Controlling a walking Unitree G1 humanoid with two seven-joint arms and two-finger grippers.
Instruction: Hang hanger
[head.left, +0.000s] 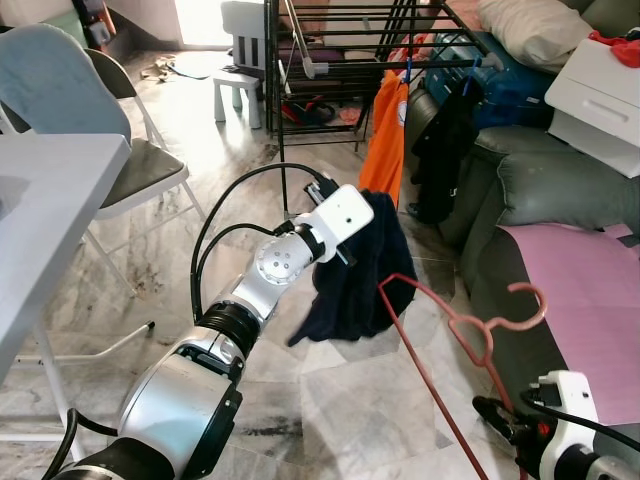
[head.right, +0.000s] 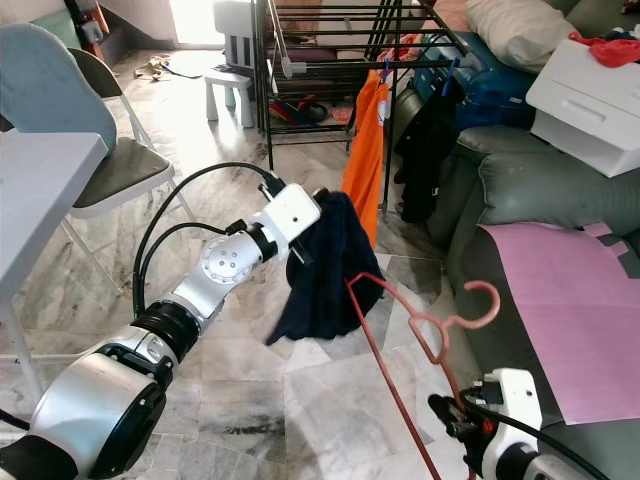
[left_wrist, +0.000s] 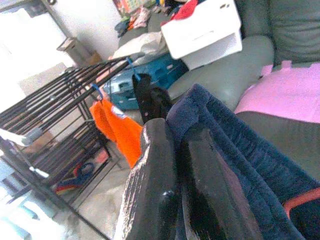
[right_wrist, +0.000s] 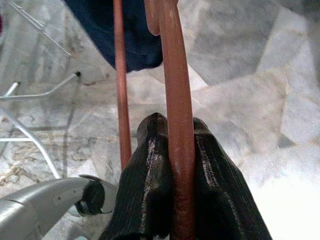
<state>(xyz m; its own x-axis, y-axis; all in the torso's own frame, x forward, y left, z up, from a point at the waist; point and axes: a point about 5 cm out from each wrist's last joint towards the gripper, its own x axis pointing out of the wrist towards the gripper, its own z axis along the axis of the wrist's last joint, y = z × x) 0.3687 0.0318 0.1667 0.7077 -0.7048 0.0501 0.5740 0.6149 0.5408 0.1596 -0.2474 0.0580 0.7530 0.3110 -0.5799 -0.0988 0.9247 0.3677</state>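
A pink plastic hanger (head.left: 455, 330) is held up at the lower right, its hook (head.left: 527, 305) toward the sofa. My right gripper (right_wrist: 172, 165) is shut on its bar. A dark navy garment (head.left: 355, 270) hangs in mid-air over the floor, one hanger end reaching into its lower edge. My left gripper (left_wrist: 177, 165) is shut on the garment's top edge. Behind stands a black drying rack (head.left: 350, 40) with an orange shirt (head.left: 385, 135) and a black garment (head.left: 440, 150) hanging from it.
A grey sofa (head.left: 530, 190) with a pink sheet (head.left: 590, 290) and a white box (head.left: 600, 95) fills the right. A white table (head.left: 40, 210) and folding chair (head.left: 120, 150) stand at the left. A small white stool (head.left: 240, 60) sits at the back on the marble floor.
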